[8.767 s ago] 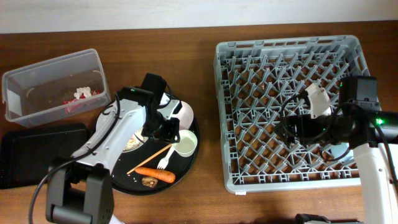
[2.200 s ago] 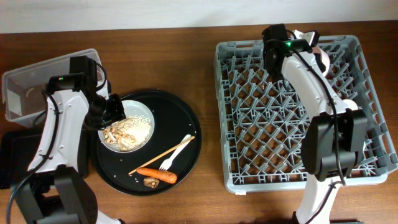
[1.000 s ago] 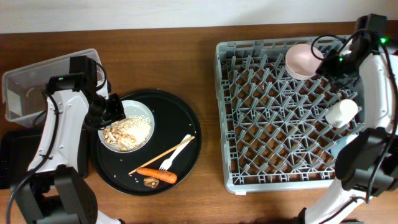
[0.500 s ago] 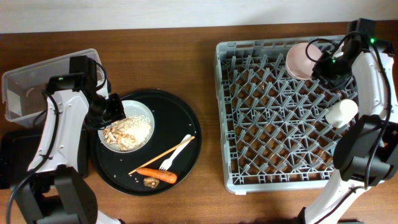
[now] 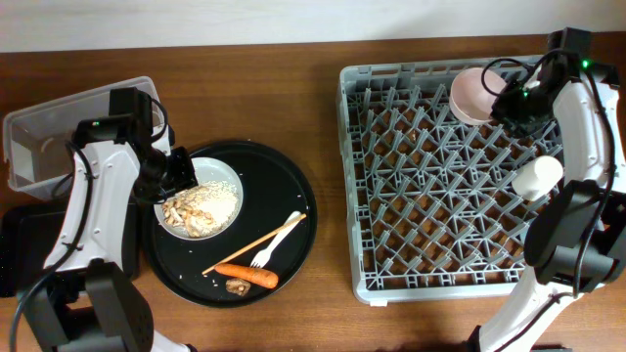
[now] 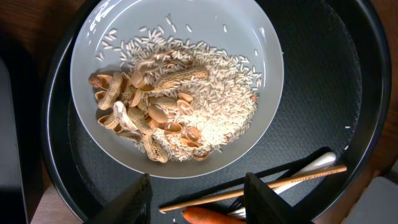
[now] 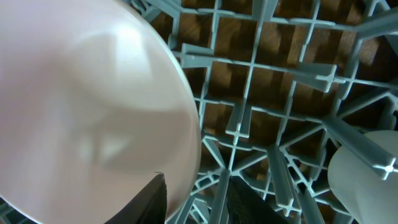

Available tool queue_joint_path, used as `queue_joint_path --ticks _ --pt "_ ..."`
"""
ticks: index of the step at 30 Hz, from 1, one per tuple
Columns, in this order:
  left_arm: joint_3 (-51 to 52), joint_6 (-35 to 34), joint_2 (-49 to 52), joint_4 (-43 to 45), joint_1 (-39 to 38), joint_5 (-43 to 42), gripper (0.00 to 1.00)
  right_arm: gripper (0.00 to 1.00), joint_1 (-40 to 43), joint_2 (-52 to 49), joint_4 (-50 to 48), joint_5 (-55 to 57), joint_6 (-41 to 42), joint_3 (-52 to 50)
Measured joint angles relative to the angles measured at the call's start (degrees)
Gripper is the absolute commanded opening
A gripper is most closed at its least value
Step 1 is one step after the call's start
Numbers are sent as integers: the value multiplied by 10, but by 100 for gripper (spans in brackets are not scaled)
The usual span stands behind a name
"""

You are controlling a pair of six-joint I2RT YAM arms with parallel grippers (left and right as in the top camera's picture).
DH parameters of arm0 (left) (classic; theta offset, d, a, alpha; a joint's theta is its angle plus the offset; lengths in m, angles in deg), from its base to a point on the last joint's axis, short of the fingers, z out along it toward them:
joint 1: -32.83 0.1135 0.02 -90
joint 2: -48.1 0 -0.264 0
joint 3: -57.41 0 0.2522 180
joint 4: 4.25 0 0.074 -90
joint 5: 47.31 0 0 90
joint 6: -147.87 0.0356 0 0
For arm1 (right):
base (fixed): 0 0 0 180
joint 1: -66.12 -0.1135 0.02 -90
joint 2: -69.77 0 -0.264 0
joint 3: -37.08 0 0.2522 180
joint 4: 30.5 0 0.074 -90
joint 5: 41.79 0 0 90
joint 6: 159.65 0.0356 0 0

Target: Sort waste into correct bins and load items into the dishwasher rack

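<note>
Bowl (image 5: 474, 95) leans among the pegs in the far right corner of the rack (image 5: 348, 176). The right claw (image 7: 198, 186), spread beside its rim, should close on it again and nudge the bowl. The left claw (image 6: 198, 186) hangs spread over the plate (image 6: 267, 62).

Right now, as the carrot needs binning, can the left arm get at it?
Probably yes. The left fingers hang open over the plate, and the carrot lies close by on the same round tray, nothing on top of it.
</note>
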Motion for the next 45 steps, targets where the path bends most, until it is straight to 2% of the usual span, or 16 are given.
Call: queue_joint_path --ticks 7,10,18,23,31,34,36,38,39,41,45 --pt "0 0 0 0 0 0 47 35 0 0 -5 19 0 0" --pt "0 0 0 0 0 0 47 29 0 0 -13 19 -1 0" --pt "0 0 0 -2 0 0 47 28 -8 0 -44 18 0 0" --pt "0 0 0 -2 0 0 47 4 -8 0 -44 19 -2 0" --pt "0 0 0 -2 0 0 47 4 -3 4 -43 32 -5 0" --pt "0 0 0 -2 0 0 47 4 4 73 -36 149 -36 3" --pt "0 0 0 -2 0 0 47 4 -12 141 -28 328 -52 18" --pt "0 0 0 -2 0 0 47 4 -37 162 -26 455 -57 23" --pt "0 0 0 -2 0 0 47 4 -57 162 -26 530 -56 20" --pt "0 0 0 -2 0 0 47 4 -91 143 -25 611 -48 0" --pt "0 0 0 -2 0 0 47 4 -138 67 -28 677 -37 -55"
